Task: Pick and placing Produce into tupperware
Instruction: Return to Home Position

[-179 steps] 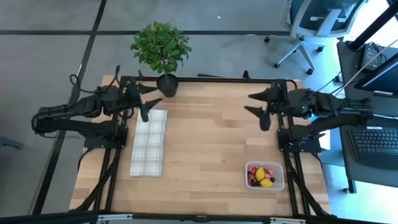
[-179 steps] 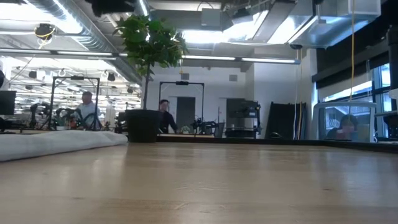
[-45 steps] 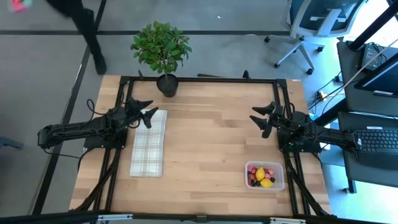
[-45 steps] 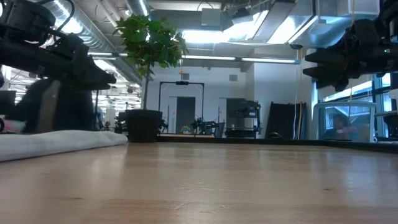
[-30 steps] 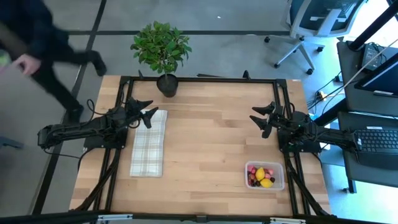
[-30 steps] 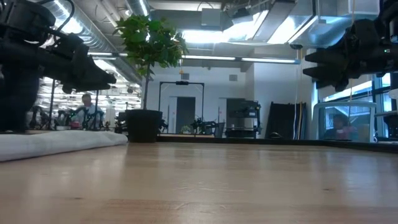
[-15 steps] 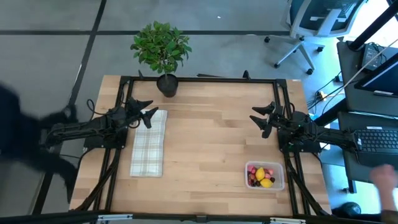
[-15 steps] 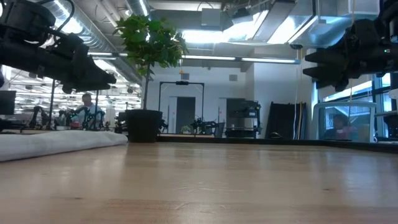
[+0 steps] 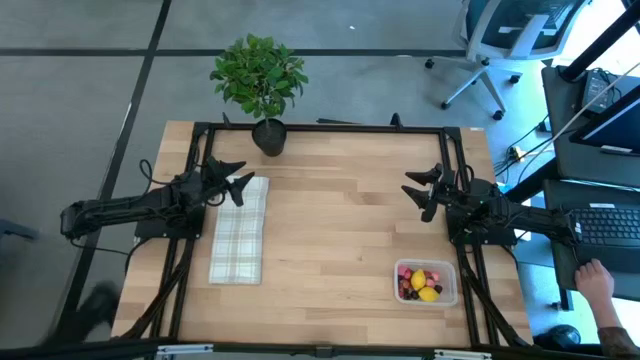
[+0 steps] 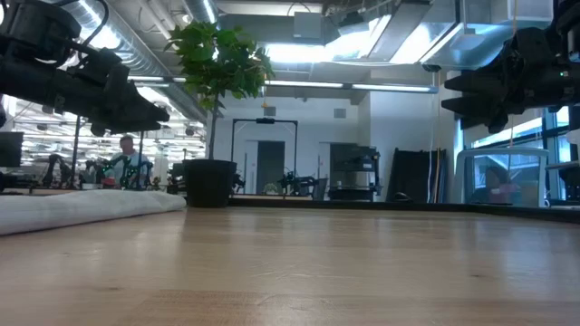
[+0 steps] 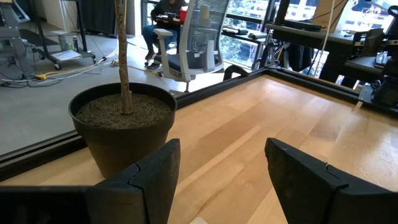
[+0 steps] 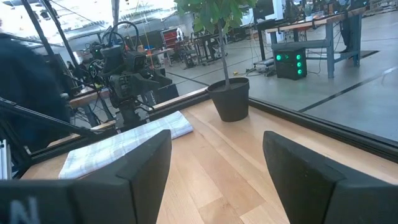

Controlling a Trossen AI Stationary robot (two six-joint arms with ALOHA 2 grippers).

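The clear tupperware [image 9: 427, 283] sits near the table's near right corner. Inside it lie the produce pieces [image 9: 420, 282]: red, dark and yellow toy fruits. My left gripper [image 9: 238, 181] hovers open above the far end of the plaid cloth, at the table's left side. My right gripper [image 9: 424, 190] hovers open at the table's right side, farther back than the tupperware. In the left wrist view the open left gripper [image 11: 217, 180] points toward the plant pot. In the right wrist view the open right gripper [image 12: 214, 168] faces across the table toward the cloth.
A white-and-grey plaid cloth [image 9: 240, 230] lies along the table's left side. A green potted plant [image 9: 262, 85] stands at the far edge. A person's hand [image 9: 596, 282] shows beyond the table's right side, near a keyboard. Bare wood [image 9: 340, 230] spans the middle.
Both arms have moved down. A dark figure of a person beyond the table's left side has moved away in the high view, and a hand has come into view beyond the right side.
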